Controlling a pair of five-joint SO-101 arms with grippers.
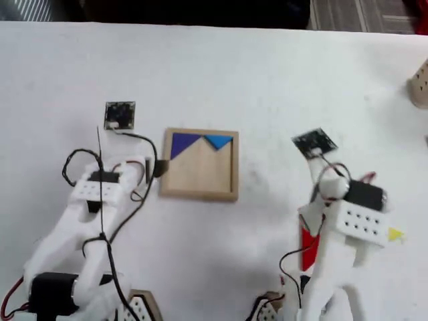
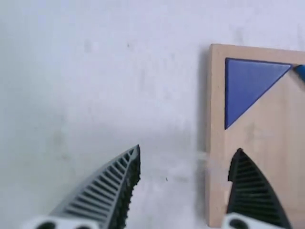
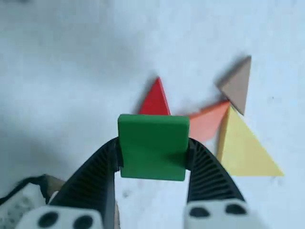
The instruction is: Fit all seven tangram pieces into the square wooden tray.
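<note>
Tray [image 1: 200, 175] open save blue pieces [image 1: 184, 144] along far edge.

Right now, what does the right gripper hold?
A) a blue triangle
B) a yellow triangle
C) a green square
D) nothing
C: the right wrist view shows the right gripper shut on the green square.

Your square wooden tray [image 1: 200, 175] lies mid-frame, with a dark blue triangle [image 1: 182, 144] and a light blue triangle [image 1: 219, 141] along its upper edge (side by side); the green square piece [image 3: 152, 147] is gripped.
</note>
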